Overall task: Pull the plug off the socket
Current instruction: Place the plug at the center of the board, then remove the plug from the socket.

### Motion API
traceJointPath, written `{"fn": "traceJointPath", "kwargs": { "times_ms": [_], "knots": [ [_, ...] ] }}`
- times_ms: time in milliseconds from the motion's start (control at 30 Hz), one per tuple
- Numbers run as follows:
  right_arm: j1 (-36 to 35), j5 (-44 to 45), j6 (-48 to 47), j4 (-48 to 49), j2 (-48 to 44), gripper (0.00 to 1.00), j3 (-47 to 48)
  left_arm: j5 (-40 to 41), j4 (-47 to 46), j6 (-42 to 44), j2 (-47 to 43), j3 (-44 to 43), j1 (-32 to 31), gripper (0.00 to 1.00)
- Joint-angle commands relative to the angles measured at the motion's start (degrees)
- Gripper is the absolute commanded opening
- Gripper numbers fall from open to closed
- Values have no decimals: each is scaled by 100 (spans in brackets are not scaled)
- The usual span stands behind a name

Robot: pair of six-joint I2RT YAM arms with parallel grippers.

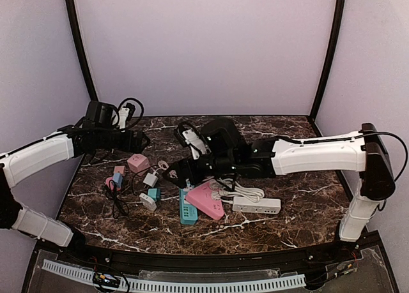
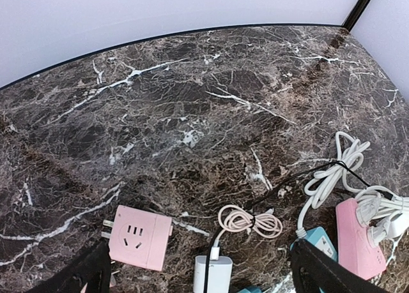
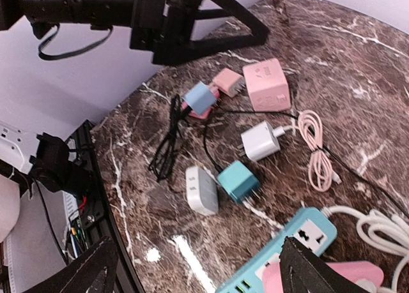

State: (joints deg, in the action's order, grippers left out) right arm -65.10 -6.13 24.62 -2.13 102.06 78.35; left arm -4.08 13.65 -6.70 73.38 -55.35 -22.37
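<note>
My right gripper [image 3: 199,270] hangs well above the marble table [image 2: 192,89], and there it is: my fingers [image 3: 89,275] stand wide apart with nothing between them, released and empty. Just ahead of them the teal plug [image 3: 238,180] lies loose on the marble, close to the end of the teal power strip [image 3: 284,245] but not seated in it. A grey-white adapter [image 3: 201,189] sits right beside it on the other side. Further out I see a white charger [image 3: 259,140], a coiled pink cable [image 3: 314,146] next to it, and a pink cube adapter [image 3: 267,84] beyond. Over on the far left side, my left gripper [image 2: 201,277] is up above the table, its jaws spread wide too, gripping nothing. The pink power strip [image 1: 206,200] lies just beside the teal one, with a white cord [image 1: 248,191] bundled at its far edge. Whether that cord's plug is pushed into the pink strip, I cannot tell from here.
</note>
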Motion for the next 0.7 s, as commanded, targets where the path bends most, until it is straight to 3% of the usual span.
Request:
{"fn": "traceJointPath", "kwargs": {
  "times_ms": [0,167,400,667],
  "knots": [
    [35,427,14,-570,-475,87,-481,-483,231,-295,169,25,-43,95],
    [260,437,67,-896,-1046,88,-1161,-632,-34,-872,104,347,-536,95],
    [298,669,580,-1229,-1756,88,-1984,-725,-1040,-2512,-76,1520,-1429,93],
    [-477,2090,707,-1158,-1880,87,-2385,-693,-1883,-3613,-4,1965,-1799,90]
  ]
}}
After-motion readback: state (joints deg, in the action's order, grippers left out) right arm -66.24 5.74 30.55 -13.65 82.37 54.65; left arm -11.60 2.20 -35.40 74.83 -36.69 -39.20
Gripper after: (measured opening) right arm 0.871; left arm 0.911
